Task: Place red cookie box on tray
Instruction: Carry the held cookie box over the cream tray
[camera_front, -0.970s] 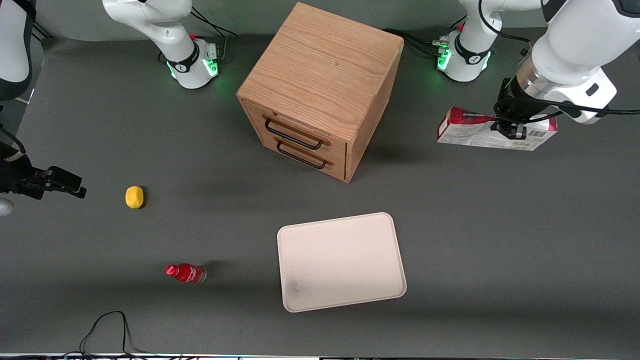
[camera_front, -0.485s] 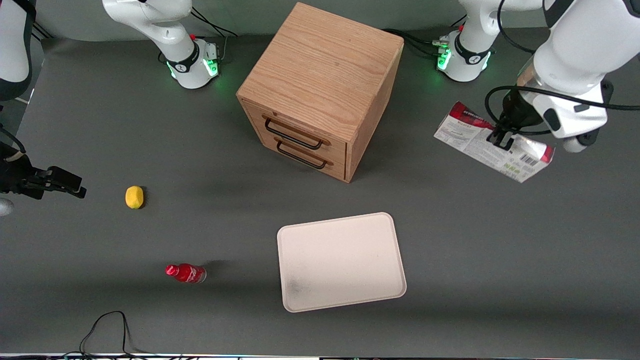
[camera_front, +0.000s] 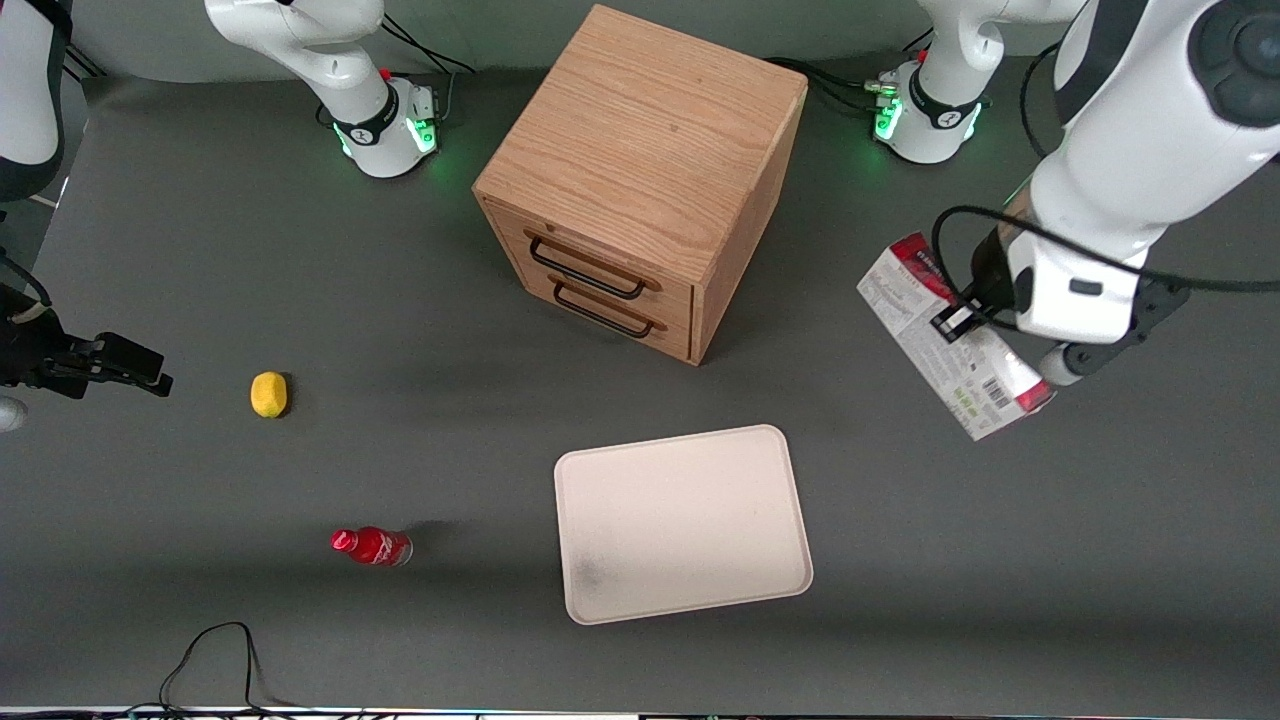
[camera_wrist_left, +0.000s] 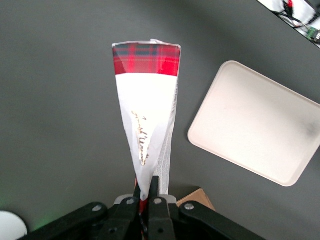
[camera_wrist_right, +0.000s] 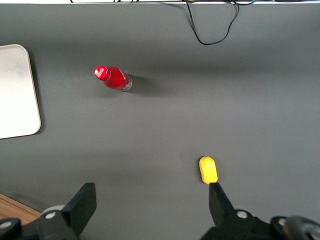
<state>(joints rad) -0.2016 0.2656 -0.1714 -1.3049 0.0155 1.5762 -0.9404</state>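
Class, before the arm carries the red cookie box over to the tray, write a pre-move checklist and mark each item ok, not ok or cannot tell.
1. Grip: gripper shut on the red cookie box, fingers pinching its edge: ok.
2. Box lifted off the table, tilted: ok.
3. Tray bare, room for the box: ok.
4. Box over the tray: not ok; it hangs toward the working arm's end, farther from the front camera.
5. Path: wooden two-drawer cabinet stands beside the route, not across it: ok.
6. Grip firm enough for the swing: cannot tell.
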